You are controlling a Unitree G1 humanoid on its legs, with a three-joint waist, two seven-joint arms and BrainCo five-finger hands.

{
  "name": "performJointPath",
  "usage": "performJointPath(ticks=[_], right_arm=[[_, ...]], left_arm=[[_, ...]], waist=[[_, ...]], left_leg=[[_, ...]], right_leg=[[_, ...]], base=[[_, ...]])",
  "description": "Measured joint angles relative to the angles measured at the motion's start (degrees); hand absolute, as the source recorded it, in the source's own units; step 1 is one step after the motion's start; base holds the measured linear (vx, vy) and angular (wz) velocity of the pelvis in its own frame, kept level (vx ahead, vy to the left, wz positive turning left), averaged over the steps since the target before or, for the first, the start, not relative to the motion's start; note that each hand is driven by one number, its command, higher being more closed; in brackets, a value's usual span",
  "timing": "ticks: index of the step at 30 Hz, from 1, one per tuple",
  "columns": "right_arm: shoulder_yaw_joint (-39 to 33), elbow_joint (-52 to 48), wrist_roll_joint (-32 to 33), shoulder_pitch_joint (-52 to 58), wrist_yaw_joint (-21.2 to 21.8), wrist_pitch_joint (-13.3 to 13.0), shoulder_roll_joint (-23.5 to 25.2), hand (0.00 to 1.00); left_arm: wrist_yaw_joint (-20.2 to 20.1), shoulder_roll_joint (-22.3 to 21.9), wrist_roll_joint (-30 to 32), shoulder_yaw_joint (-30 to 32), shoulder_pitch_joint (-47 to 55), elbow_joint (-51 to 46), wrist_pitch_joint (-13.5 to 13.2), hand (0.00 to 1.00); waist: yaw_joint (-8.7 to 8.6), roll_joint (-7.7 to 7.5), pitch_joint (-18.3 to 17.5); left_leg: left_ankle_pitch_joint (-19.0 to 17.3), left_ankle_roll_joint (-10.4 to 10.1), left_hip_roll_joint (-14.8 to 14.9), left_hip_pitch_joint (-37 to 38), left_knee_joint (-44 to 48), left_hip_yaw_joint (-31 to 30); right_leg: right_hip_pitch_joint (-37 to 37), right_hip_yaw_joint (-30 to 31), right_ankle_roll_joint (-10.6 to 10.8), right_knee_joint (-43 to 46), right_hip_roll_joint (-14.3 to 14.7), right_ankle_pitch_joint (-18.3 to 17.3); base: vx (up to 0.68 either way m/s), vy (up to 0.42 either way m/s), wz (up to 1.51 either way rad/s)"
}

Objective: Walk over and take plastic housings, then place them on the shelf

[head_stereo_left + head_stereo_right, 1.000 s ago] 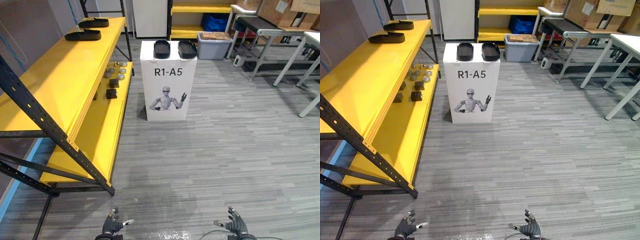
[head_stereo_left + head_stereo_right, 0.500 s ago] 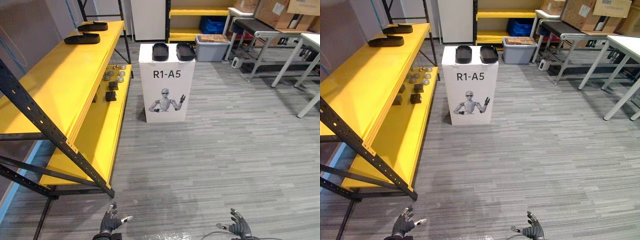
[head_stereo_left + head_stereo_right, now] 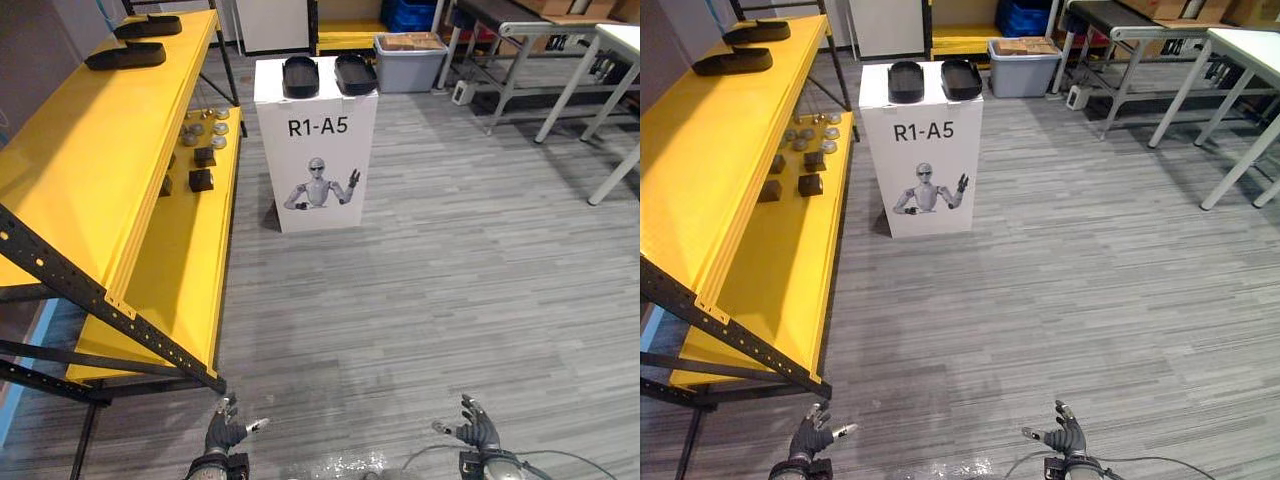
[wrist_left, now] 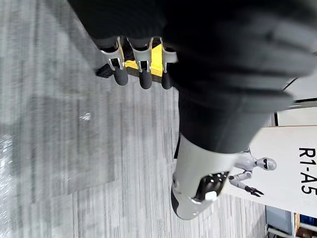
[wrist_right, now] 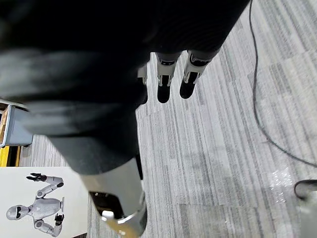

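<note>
Two black plastic housings [image 3: 299, 76] [image 3: 355, 73] lie side by side on top of a white box [image 3: 317, 150] marked R1-A5, well ahead of me. Two more black housings [image 3: 125, 56] [image 3: 149, 26] rest at the far end of the yellow shelf's top board [image 3: 90, 160]. My left hand [image 3: 224, 433] hangs low at the bottom left, fingers relaxed and holding nothing. My right hand [image 3: 474, 432] hangs at the bottom right, likewise open. In the wrist views the fingers [image 4: 141, 69] [image 5: 164, 82] point down over bare floor.
The yellow shelf's lower board [image 3: 190, 240] carries small dark blocks [image 3: 201, 180] and metal discs [image 3: 199, 127]. A grey bin [image 3: 411, 62] stands behind the white box. Table legs [image 3: 560, 95] stand at the far right. Grey plank floor lies between me and the box.
The whole picture has shifted: the box and shelf sit higher, further left and closer in view, so the camera has moved forward. Both hands still hang open.
</note>
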Motion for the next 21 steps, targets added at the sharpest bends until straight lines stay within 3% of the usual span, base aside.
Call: performJointPath(ticks=[2, 5, 7, 8, 9, 11, 12, 13, 15, 16, 18, 21], right_arm=[[0.0, 0.0, 0.0, -0.1, -0.1, 0.4, -0.4, 0.00], [0.0, 0.0, 0.0, -2.0, -0.4, 0.5, -1.6, 0.00], [0.0, 0.0, 0.3, -2.0, -0.6, 0.4, -2.3, 0.00], [0.0, 0.0, 0.3, -1.7, -0.7, 0.4, -2.7, 0.00], [-0.1, 0.0, 0.4, -2.7, -0.8, 0.6, -3.6, 0.00], [0.0, -1.0, 0.4, -3.5, -0.8, 0.6, -3.5, 0.00], [0.0, -1.6, 0.5, -3.4, -0.8, 0.5, -3.3, 0.00], [0.2, -2.3, 1.0, -2.7, -0.8, 0.5, -2.8, 0.00], [1.2, -3.5, 1.8, -2.0, -1.1, 0.5, -2.2, 0.00], [1.2, -5.3, 2.7, -1.5, -1.3, 0.3, -1.0, 0.00], [1.2, -6.2, 2.9, -1.1, -1.6, 0.1, -0.5, 0.00], [1.0, -4.6, 2.9, -1.7, -1.6, 0.2, -0.6, 0.00]], left_arm=[[0.3, 0.7, 0.0, -0.6, -0.4, 0.0, 0.2, 0.00], [1.0, 1.0, -0.1, -0.6, -3.4, 0.1, 0.2, 0.00], [1.2, 1.6, -0.1, -0.7, -4.7, 0.2, 0.0, 0.00], [1.2, 1.7, 0.0, -1.0, -4.8, 0.5, 0.0, 0.00], [1.2, 0.9, 0.0, -1.1, -5.2, 1.8, 0.0, 0.00], [1.2, 0.5, 0.0, -1.1, -5.6, 2.0, 0.0, 0.00], [1.2, -0.4, 0.0, -0.9, -5.4, 2.0, 0.0, 0.00], [1.1, -1.4, 0.0, -0.3, -4.7, 1.8, 0.0, 0.00], [0.9, -2.2, 0.0, -0.3, -4.1, 0.9, 0.0, 0.00], [0.9, -2.9, -0.1, -0.4, -3.1, -0.4, 0.0, 0.00], [0.9, -3.6, -0.8, -0.7, -2.4, -1.7, 0.0, 0.00], [1.0, -3.5, -1.2, -0.7, -1.6, -2.5, -0.1, 0.00]], waist=[[-0.59, 0.27, 0.5], [-3.21, 1.75, 3.0], [-3.30, 1.38, 3.1], [-3.46, 0.76, 2.8], [-3.46, 2.55, 2.6], [-3.55, 2.69, 2.8], [-3.49, 2.98, 3.0], [-3.32, 3.03, 3.2], [-2.74, 2.79, 3.9], [-1.85, 2.28, 4.1], [-0.65, 1.80, 4.2], [1.02, 1.55, 4.6]], left_leg=[[-1.1, 0.1, 0.3, 2.3, -0.2, -0.9], [-1.5, -0.7, 3.7, 6.6, -3.3, -4.0], [-2.0, -3.5, 4.6, 8.5, -4.1, -4.4], [-3.2, -5.6, 5.1, 10.1, -3.9, -4.5], [-3.1, -7.3, 7.1, 10.2, -1.5, -4.6], [-0.5, -10.1, 7.8, 7.2, 5.4, -4.2], [3.6, -9.8, 8.7, 3.9, 15.2, -3.9], [10.8, -9.4, 10.7, -0.1, 27.7, -3.9], [9.6, -9.4, 14.2, -5.5, 43.1, -2.0], [7.3, -8.7, 16.3, -10.7, 50.9, 0.6], [5.3, -8.0, 16.9, -17.0, 49.6, 4.3], [3.7, -7.7, 13.2, -23.2, 32.5, 6.5]], right_leg=[[-3.0, -2.3, -0.2, 0.3, -1.2, -0.9], [-7.3, -4.4, -1.4, -9.9, 0.2, 0.4], [-8.2, -4.4, -2.8, -22.2, 0.7, 8.4], [-8.0, -4.4, -4.9, -22.7, 0.6, 16.5], [-9.3, -5.2, -7.5, -17.8, 1.5, 14.0], [-8.5, -5.2, -8.6, -17.1, 2.1, 11.4], [-5.2, -5.4, -9.6, -19.1, 3.1, 10.4], [1.1, -5.3, -10.1, -23.8, 4.3, 10.1], [9.2, -4.7, -10.4, -29.3, 6.2, 9.9], [15.2, -3.6, -11.1, -33.3, 6.8, 9.4], [19.5, -1.6, -11.3, -37.3, 6.9, 9.3], [24.3, 1.1, -11.0, -41.0, 6.0, 8.6]], base=[[0.34, -0.002, 0.27], [0.44, -0.091, 0.56], [0.49, -0.162, 0.43], [0.69, -0.276, 0.12], [0.72, -0.305, 0.07], [0.55, -0.238, -0.05], [0.69, -0.273, -0.04], [0.67, -0.257, -0.03], [0.51, -0.173, -0.12], [0.46, -0.131, -0.26], [0.47, -0.089, -0.43], [0.40, 0.009, -0.43]])
